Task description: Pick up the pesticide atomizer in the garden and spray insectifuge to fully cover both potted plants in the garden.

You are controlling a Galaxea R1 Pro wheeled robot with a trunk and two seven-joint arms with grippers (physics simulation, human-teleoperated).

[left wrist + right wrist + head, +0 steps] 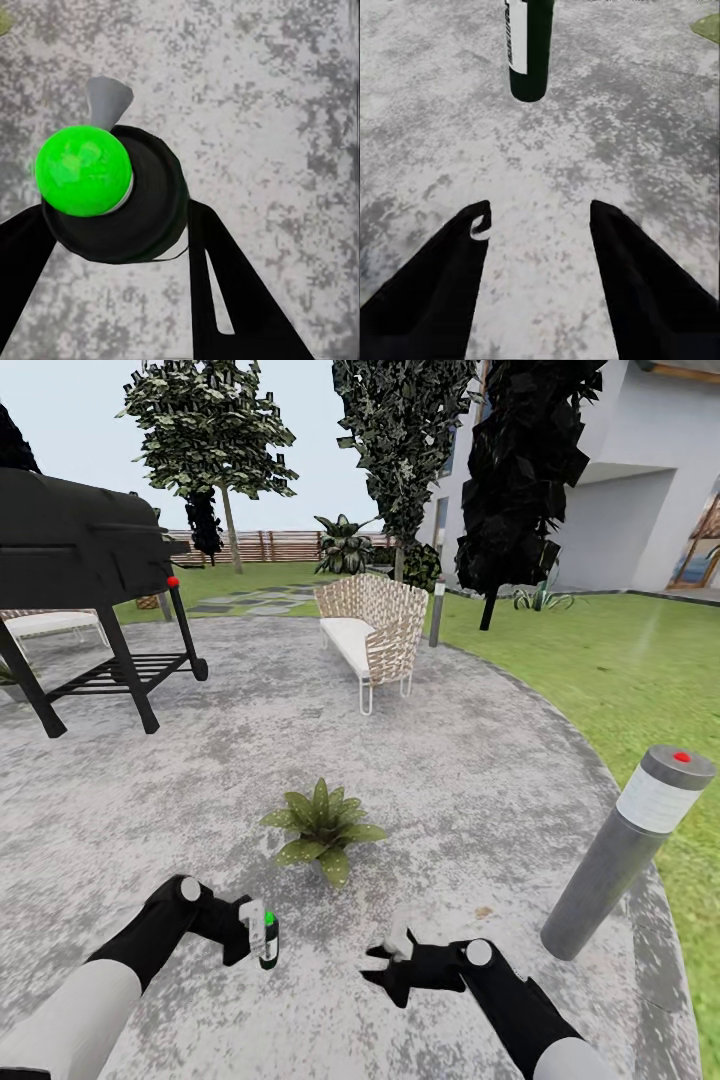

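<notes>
The pesticide atomizer, a slim dark-green bottle with a white label and a green dot on top, hangs upright just above the patio with my left gripper shut on it. In the left wrist view I look down on the atomizer, with black fingers on both sides. My right gripper is open and empty, a short way right of the bottle. Its wrist view shows the atomizer ahead of the spread fingers. One potted plant sits on the stone just beyond both grippers. The other plant is partly in view at the far left, by the grill's legs.
A grey bollard lamp with a red dot stands at the patio's right edge. A wicker chair is farther ahead and a black grill is at the left. Lawn, trees and a house wall surround the mottled patio.
</notes>
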